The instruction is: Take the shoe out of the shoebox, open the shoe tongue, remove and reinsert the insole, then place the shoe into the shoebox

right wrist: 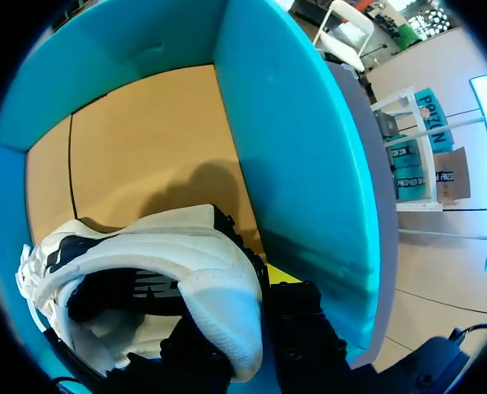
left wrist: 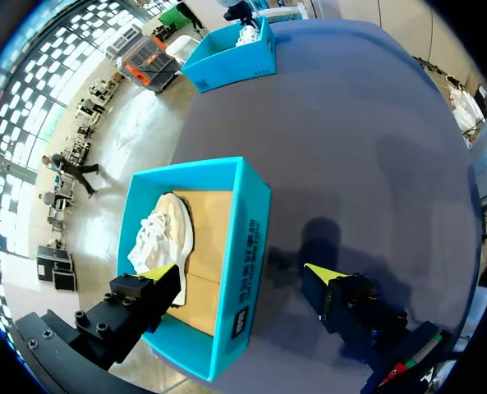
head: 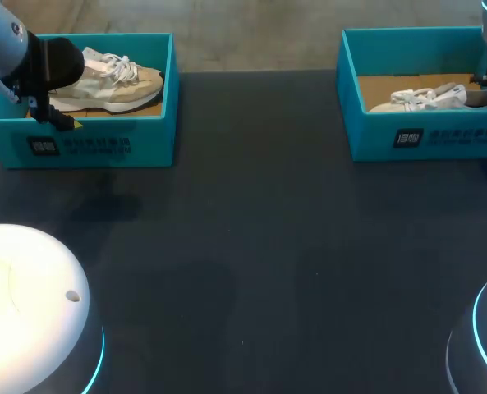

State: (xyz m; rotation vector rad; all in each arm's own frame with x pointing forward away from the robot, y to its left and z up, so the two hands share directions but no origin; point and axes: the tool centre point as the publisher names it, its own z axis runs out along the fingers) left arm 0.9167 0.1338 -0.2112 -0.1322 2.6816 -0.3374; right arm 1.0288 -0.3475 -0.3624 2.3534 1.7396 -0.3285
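One dark table (head: 251, 246) carries two open teal shoeboxes, set well apart along its far edge. In the left shoebox (head: 103, 146) a beige sneaker (head: 116, 86) lies on its sole. In the right shoebox (head: 428, 135) a white sneaker (head: 420, 98) lies with its heel toward the end wall, where my right arm comes in. Neither shoe is out yet.

My left claw (left wrist: 241, 273) hangs wide open astride the left shoebox's front wall, with one yellow tip over the cardboard floor just beside the beige sneaker and the other out over the table. My right claw (right wrist: 255, 320) sits low at the white sneaker's heel, close against the end wall. It has closed on the heel.

I see two risks. If the left claw drops or closes where it is, I expect it to pinch the wall instead of the shoe and drag or tip the box. On the right there is little room beside the wall, so a lift could catch the light box and carry it up too. A hold on the heel alone may also let the toe swing down and slip.
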